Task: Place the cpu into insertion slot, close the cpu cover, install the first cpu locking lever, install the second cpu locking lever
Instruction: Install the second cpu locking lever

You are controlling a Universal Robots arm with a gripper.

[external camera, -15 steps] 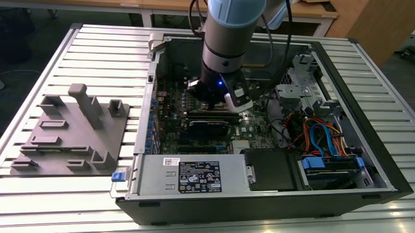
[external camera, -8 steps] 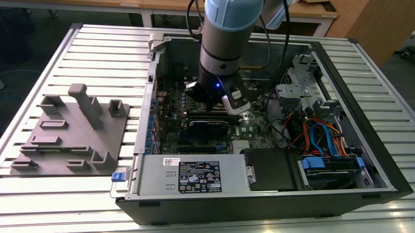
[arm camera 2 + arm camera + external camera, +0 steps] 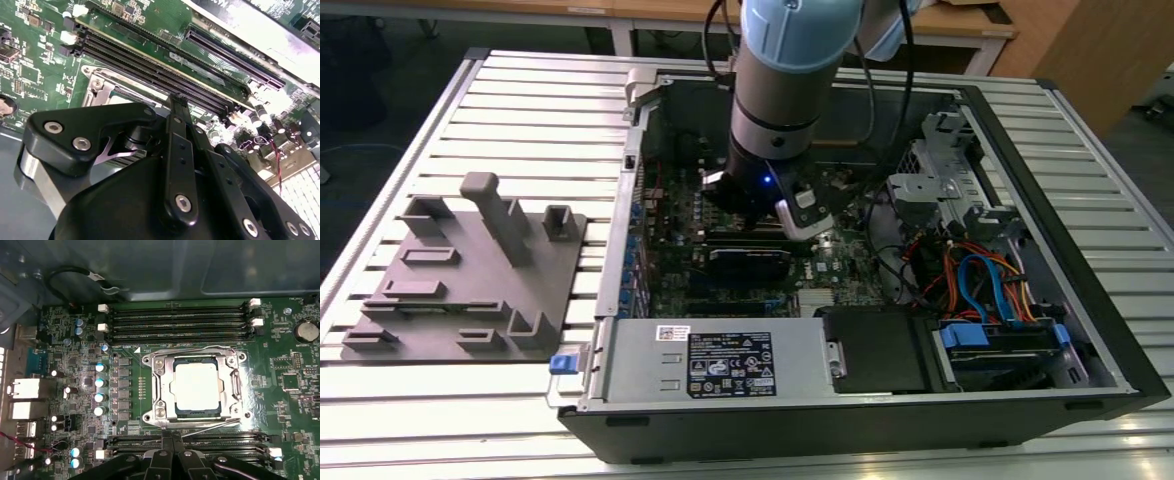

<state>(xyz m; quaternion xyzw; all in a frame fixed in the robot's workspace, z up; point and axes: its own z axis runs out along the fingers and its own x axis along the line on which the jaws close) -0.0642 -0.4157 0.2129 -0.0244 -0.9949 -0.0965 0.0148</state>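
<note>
- First wrist view: black gripper (image 3: 172, 440) fingers pressed together, holding nothing, just beside socket edge; cpu (image 3: 197, 386) seated in insertion slot (image 3: 195, 390), cpu cover (image 3: 165, 390) down around it.
- Second wrist view: gripper linkage close up, over memory slots (image 3: 150, 65).
- Exterior view: arm (image 3: 781, 90) down inside open computer case (image 3: 1067, 330).

Matt silver metal cpu (image 3: 196, 386) under shiny steel cpu cover (image 3: 163, 388).
</note>
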